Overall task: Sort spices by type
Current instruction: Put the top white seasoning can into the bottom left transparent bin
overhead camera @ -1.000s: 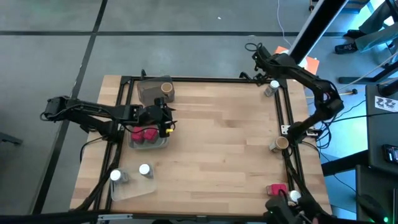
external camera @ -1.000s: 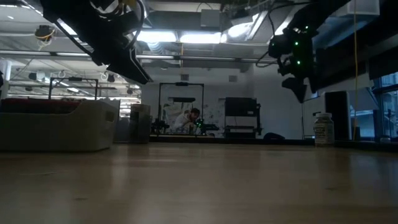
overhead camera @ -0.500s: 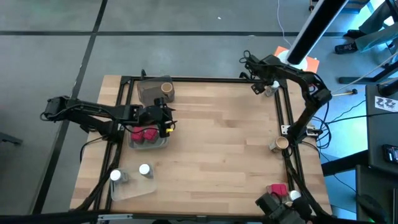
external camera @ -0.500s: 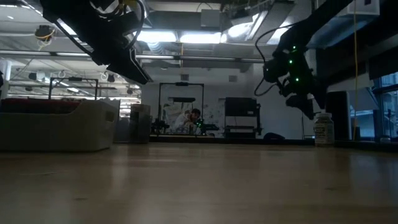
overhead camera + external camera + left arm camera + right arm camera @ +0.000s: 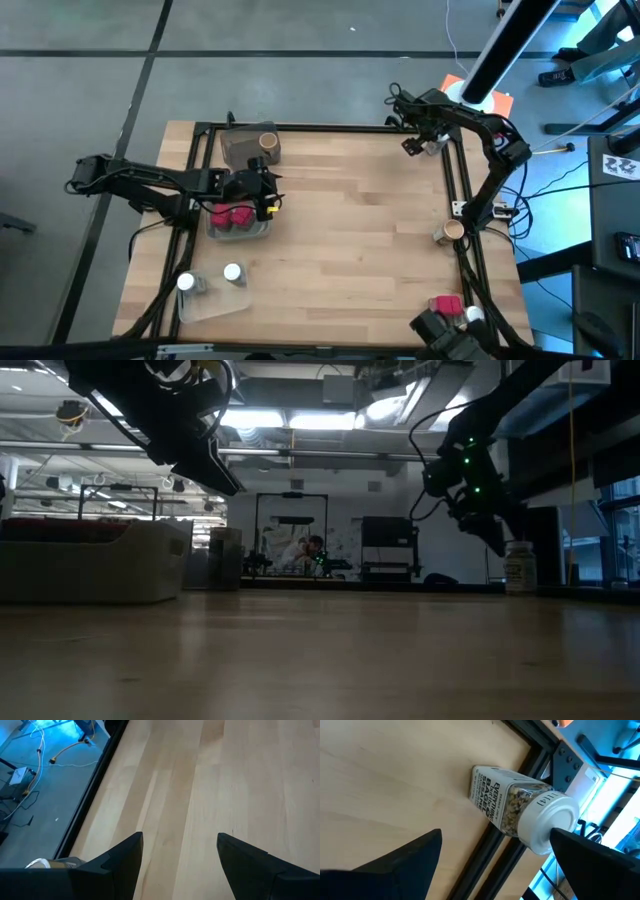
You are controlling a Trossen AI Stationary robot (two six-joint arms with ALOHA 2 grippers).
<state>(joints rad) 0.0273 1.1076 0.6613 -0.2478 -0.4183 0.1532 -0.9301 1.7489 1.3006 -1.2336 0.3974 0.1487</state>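
Right gripper (image 5: pixel 418 143), jaws wide, is hovering over the white-capped seasoning jar (image 5: pixel 520 807) at the table's (image 5: pixel 340 230) one-o'clock corner, apparently lining up a grasp, while left gripper (image 5: pixel 262 190), open and empty, is waiting above the red-packet tray (image 5: pixel 238 232) at nine o'clock.

Wooden table (image 5: pixel 340 230), grey tray (image 5: pixel 240 147) at its back, clear trays (image 5: pixel 262 229), seated person (image 5: pixel 303 550) beyond
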